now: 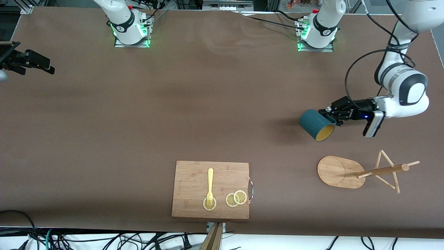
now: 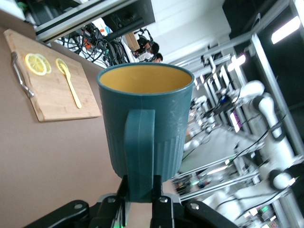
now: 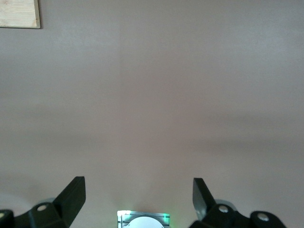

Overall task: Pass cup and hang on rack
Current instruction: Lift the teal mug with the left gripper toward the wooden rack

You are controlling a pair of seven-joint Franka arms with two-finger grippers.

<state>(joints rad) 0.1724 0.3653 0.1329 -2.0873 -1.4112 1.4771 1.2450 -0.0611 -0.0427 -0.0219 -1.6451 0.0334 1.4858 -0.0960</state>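
Note:
The teal-blue cup (image 1: 313, 123) with a yellow inside hangs tilted in the air, its mouth turned toward the front camera. My left gripper (image 1: 332, 117) is shut on the cup's handle; it is over the bare table, near the rack. In the left wrist view the fingers (image 2: 159, 190) clamp the handle (image 2: 139, 156) of the cup (image 2: 166, 137). The bamboo rack (image 1: 341, 172) stands near the front edge at the left arm's end, its pole and pegs (image 1: 385, 170) bare. My right gripper (image 1: 48, 67) is open and empty at the right arm's end of the table, over bare tabletop (image 3: 139, 190).
A wooden cutting board (image 1: 210, 189) with a metal handle lies near the front edge, bearing a yellow fork (image 1: 210, 185) and lemon slices (image 1: 236, 198). It also shows in the left wrist view (image 2: 47, 90), and its corner in the right wrist view (image 3: 19, 13).

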